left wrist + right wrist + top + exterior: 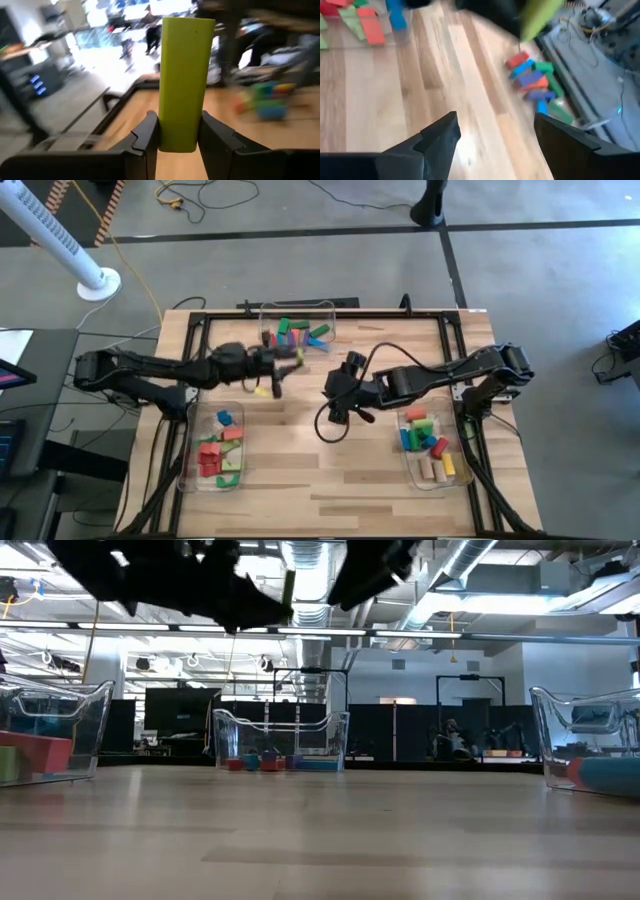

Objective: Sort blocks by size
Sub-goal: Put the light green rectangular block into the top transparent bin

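Note:
A yellow-green bar block [185,75] is lifted above the middle of the table, with my left gripper [285,362] shut on it. The bar also shows in the low view [288,588] and the right wrist view [537,17]. My right gripper [492,135] hangs open over bare wood just right of centre [337,398], with nothing between its fingers. Several other blocks lie in three clear bins: a far one [297,330], a left one [215,450] and a right one [430,445]. My left gripper pinches the bar between its two fingers, on the two long sides near one end [182,137]. The fingers [150,135] come level from the table's left. The rest of the bar sticks out past them, clear of the table.
Bare wooden table [320,480] lies between the three bins. A black frame [190,320] runs around the table's edges. A loop of black cable [328,428] hangs below my right arm. A small yellow piece [264,391] shows near my left gripper.

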`<state>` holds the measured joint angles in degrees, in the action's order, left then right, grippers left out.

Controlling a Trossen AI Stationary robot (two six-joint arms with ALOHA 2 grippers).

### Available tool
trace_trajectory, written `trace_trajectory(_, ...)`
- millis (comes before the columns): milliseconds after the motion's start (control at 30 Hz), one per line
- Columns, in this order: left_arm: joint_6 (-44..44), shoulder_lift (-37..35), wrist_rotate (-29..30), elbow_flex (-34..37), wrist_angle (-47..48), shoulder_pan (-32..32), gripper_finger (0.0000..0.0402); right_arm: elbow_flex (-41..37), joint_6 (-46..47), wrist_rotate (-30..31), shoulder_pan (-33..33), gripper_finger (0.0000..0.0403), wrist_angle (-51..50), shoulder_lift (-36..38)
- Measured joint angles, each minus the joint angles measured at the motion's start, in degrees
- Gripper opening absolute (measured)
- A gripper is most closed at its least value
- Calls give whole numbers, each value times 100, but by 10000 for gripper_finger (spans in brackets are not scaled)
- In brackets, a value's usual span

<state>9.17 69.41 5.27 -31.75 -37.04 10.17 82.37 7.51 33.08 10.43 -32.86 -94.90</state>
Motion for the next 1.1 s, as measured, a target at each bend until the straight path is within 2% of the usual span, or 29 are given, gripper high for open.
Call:
trace_trajectory(333, -7, 2, -17, -1273, 2510, 1637, 105, -808, 730, -3, 483, 291, 207, -1)
trace_trajectory(500, -32, 374, -275, -1583, 3264, 2204, 105, -996, 968, 119, 691, 291, 240, -1)
trace_trajectory(700, -55, 1314, -425, -1822, 3480, 2565, 105, -1054, 1064, 451, 906, 291, 288, -1)
trace_trajectory(867, -189, 1958, -359, -2159, 3496, 2732, 107, -1054, 1064, 463, 953, 291, 306, -1)
trace_trajectory(1100, -102, 2549, -349, -2720, 4405, 2779, 162, -1054, 1062, 465, 956, 291, 302, -1)
